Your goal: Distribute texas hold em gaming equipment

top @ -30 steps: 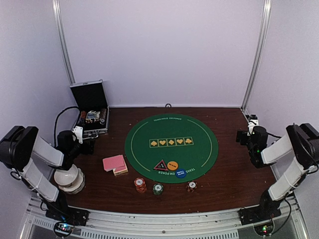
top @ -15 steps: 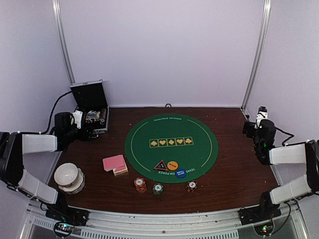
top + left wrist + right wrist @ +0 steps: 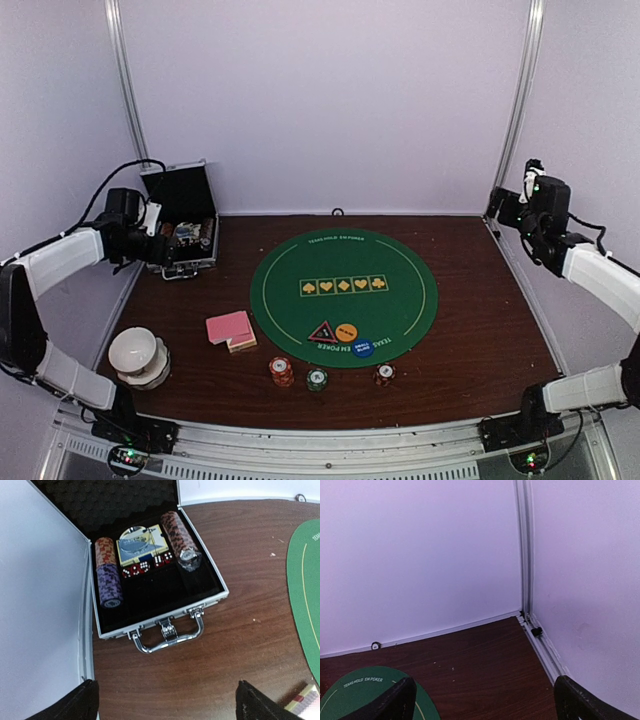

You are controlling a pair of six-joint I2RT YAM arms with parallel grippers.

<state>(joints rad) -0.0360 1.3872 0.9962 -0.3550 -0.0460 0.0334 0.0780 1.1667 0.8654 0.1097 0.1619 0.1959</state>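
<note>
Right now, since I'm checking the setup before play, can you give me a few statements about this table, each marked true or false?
1. The black case stands open. True.
2. The pink-backed cards lie on the green mat. False: they lie on the table, left of the mat.
3. Three chip stacks stand off the mat, by its near edge. True.
4. The left gripper holds a chip. False: it is open and empty, short of the case.
5. The blue disc and orange disc lie on the mat. True.
</note>
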